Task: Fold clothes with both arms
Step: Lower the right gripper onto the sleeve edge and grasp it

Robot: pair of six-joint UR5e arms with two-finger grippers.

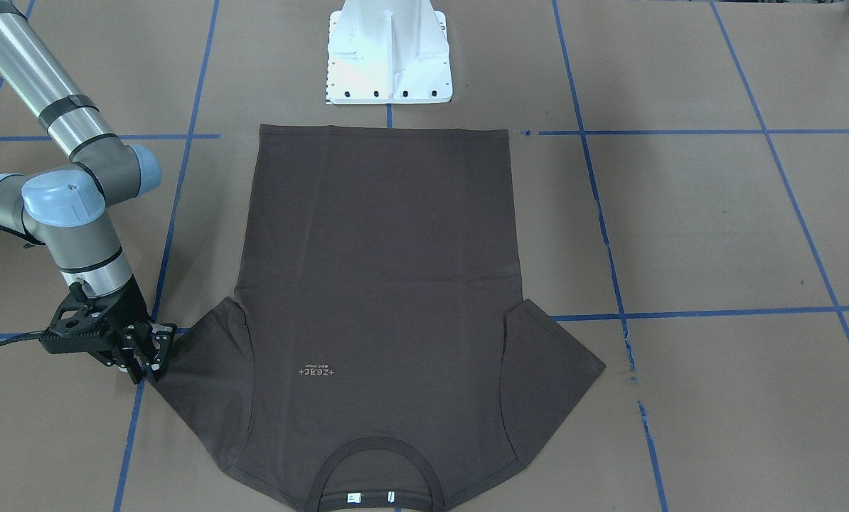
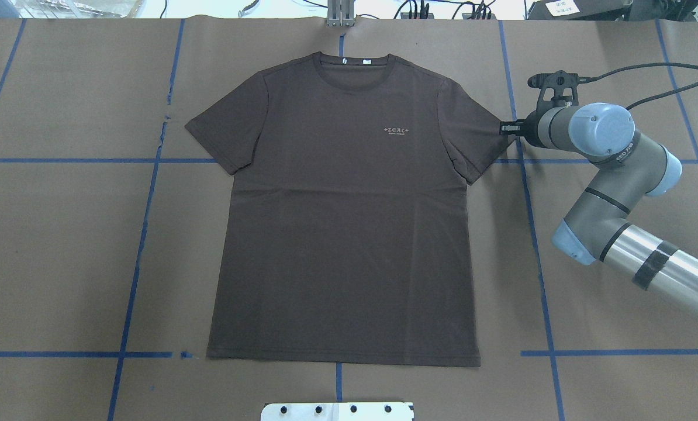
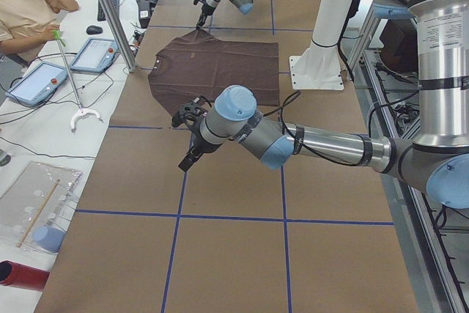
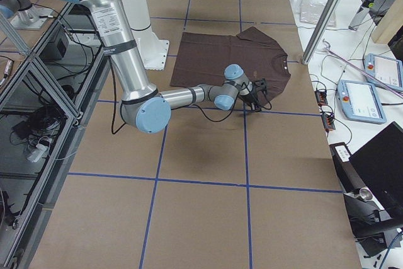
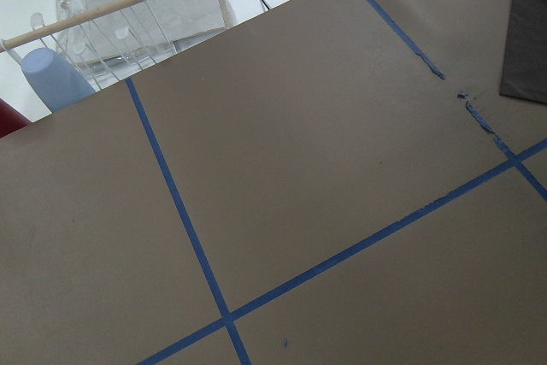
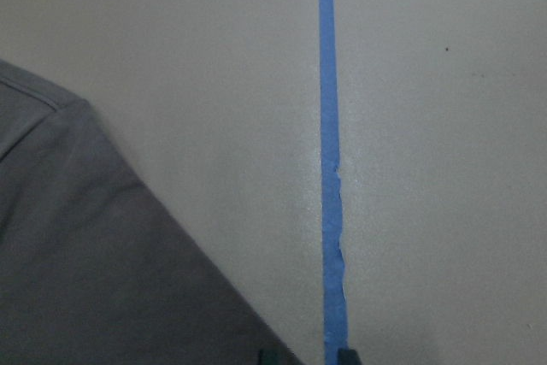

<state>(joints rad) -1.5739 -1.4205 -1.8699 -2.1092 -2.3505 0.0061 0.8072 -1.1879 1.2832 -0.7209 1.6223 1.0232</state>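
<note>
The dark brown T-shirt lies flat and spread on the brown paper table, collar away from the robot base, logo up. It also shows in the front view and both side views. My right gripper is low at the outer edge of one sleeve. In the right wrist view its fingertips stand slightly apart with the sleeve's tip between them. My left gripper hovers over bare table short of the other sleeve; I cannot tell if it is open.
The white pedestal base stands just behind the shirt's hem. Blue tape lines grid the table. A clear rack with a blue cup sits beyond the table's left end. A seated person and tablets are at the operators' side.
</note>
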